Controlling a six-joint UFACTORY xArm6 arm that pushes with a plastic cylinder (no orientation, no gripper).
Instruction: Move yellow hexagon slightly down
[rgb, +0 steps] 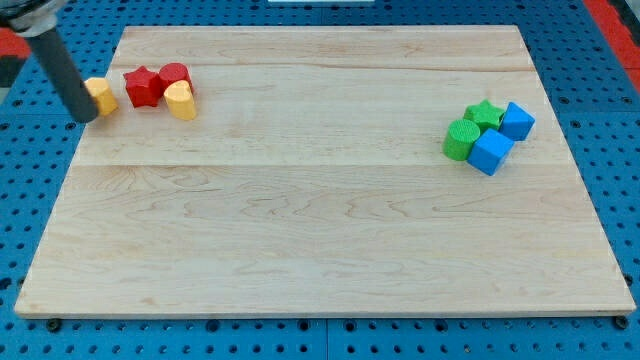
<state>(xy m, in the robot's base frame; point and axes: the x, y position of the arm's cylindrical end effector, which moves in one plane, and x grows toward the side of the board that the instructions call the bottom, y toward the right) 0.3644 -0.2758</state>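
The yellow hexagon (101, 95) lies near the board's top left edge. My tip (89, 117) stands at the hexagon's left side, touching or almost touching it. The dark rod slants up to the view's top left. Right of the hexagon sit a red star (143, 87), a red rounded block (176, 77) and a yellow half-round block (181, 102), close together.
At the view's right a cluster holds a green star (485, 114), a green cylinder (461, 139), a blue cube (490, 152) and a second blue block (517, 121). The wooden board (320, 230) rests on a blue pegboard.
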